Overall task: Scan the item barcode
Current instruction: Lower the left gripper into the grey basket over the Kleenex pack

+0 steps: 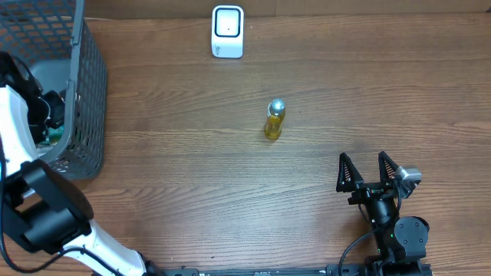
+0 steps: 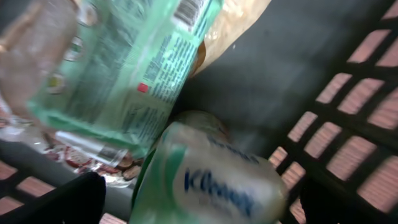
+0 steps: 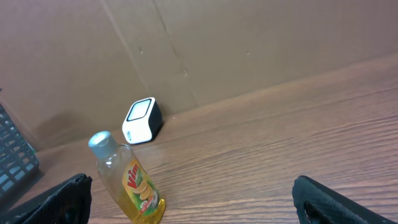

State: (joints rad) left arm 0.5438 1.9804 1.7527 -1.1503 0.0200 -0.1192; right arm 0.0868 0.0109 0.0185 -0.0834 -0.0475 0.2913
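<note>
Kleenex tissue pack (image 2: 211, 180) lying in dark mesh basket (image 2: 298, 68), green printed packet (image 2: 118, 68) tilted above it

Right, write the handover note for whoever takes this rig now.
Left pincer: open, holding nothing, down inside the grey basket just above a Kleenex pack and a green packet.
Right pincer: open, empty, low over the table, pointing to the right of the yellow Vim bottle.
The bottle stands upright mid-table, apart from the white scanner at the far edge.
Done: no item is gripped; whether the bottle was scanned cannot be told.
Left: grip an item and show its barcode to the scanner.
</note>
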